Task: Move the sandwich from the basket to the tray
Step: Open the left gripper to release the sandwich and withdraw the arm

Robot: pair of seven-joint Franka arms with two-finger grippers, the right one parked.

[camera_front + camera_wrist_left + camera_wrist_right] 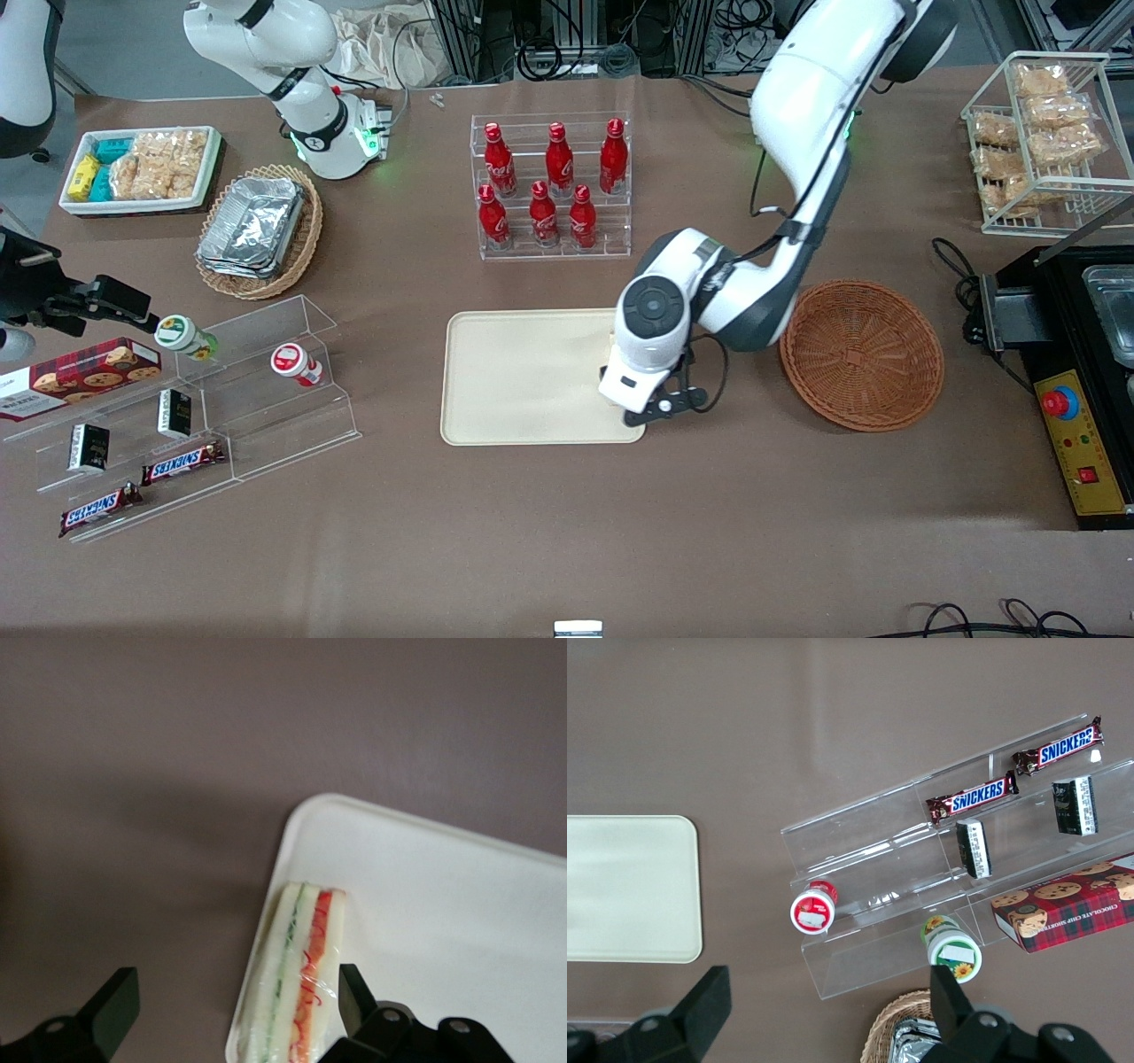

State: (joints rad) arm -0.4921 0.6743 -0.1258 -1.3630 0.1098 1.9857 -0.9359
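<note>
Your gripper [235, 1001] hangs over the tray [523, 377] at its end nearest the basket [861, 354], with the fingers [352, 992] spread wide and gripping nothing. The sandwich [297, 979] lies on the tray below them, right against the rim by a rounded corner. One finger looks very close to the bread; whether it touches, you cannot tell. In the front view the arm hides the sandwich, and the basket looks empty.

Watch the rim. The sandwich sits so close to it that a sideways nudge could tip it over the low edge onto the bench. How far its clear wrap is from the fingers, you cannot tell either.

The sandwich shows its cut face to the wrist camera, with green and orange-red filling stripes between pale bread. Its long axis runs alongside the tray's rim, and the fingers stand to either side across that axis.
</note>
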